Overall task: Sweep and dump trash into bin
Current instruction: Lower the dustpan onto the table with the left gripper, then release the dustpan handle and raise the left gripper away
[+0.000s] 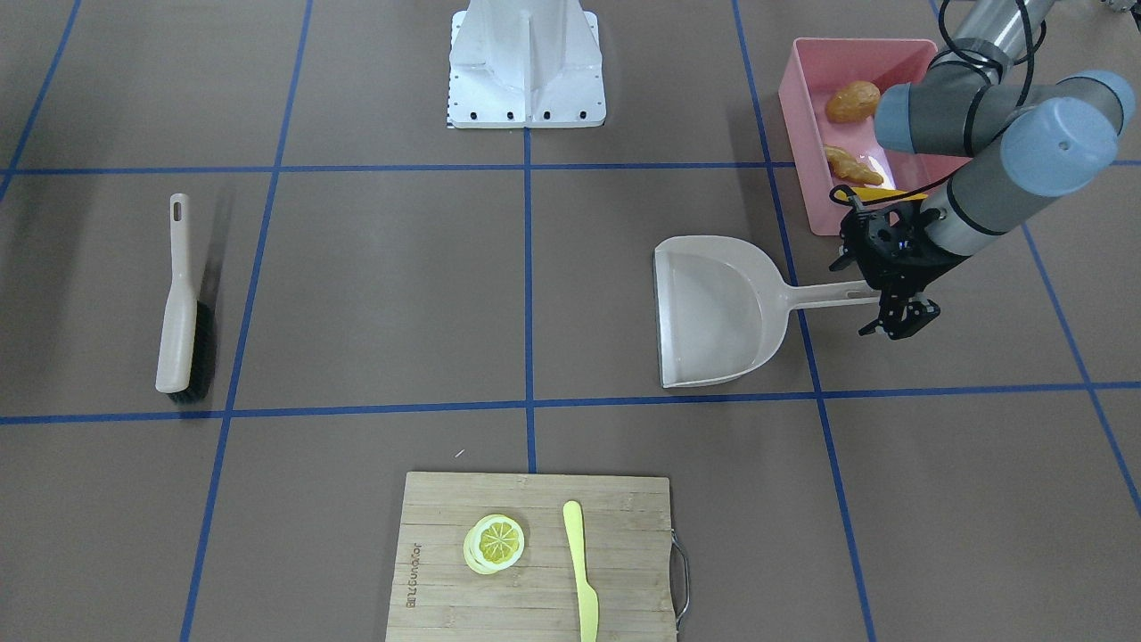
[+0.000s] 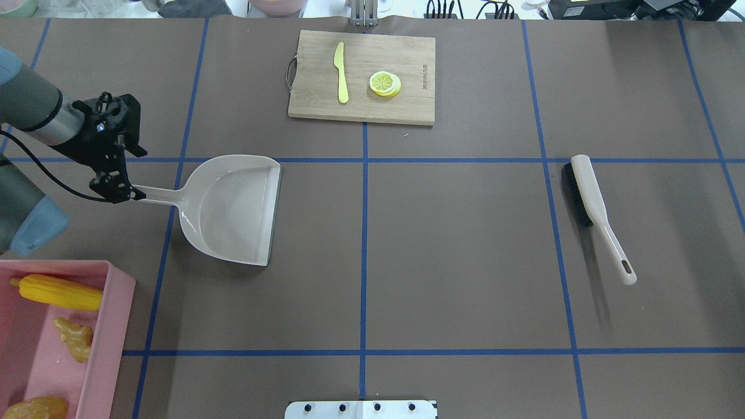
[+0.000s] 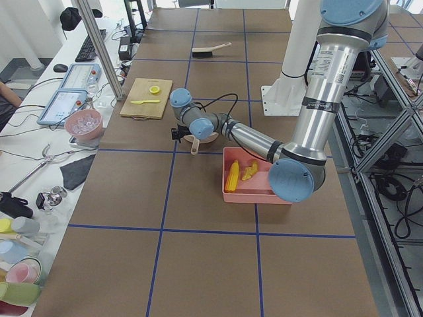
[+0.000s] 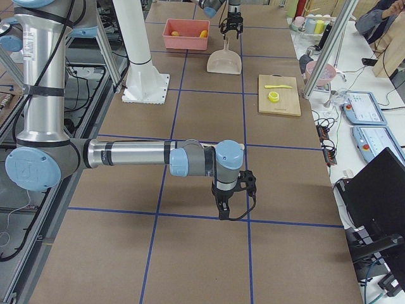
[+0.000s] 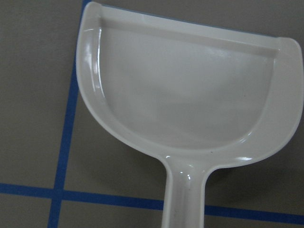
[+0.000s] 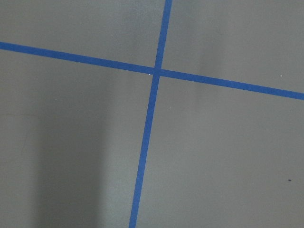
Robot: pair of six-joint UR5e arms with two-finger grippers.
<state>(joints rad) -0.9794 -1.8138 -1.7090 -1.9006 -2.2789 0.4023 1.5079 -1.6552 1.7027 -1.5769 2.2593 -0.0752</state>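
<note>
1. Sitting inside the bin (image 2: 119, 326), by the dustpan's (image 2: 233, 209) handle side: corn cob (image 2: 58, 293), ginger root (image 2: 74, 338), potato (image 2: 35, 408); sweeping and dumping judged done.
2. Poised at the empty dustpan's handle tip: left gripper (image 2: 116, 192), slanted down; wide open.
3. Lying well right of the dustpan: brush (image 2: 593, 209).
4. Pointing down far from the dustpan: right gripper (image 4: 231, 214), wide open.

Cutting board (image 1: 624, 553): single line of burnt-in lettering (image 1: 412, 575) along one short edge, opposite metal handle. Looks like brand mark. Letters too small and blurred to read. Nothing else carries legible text, number or sign.
</note>
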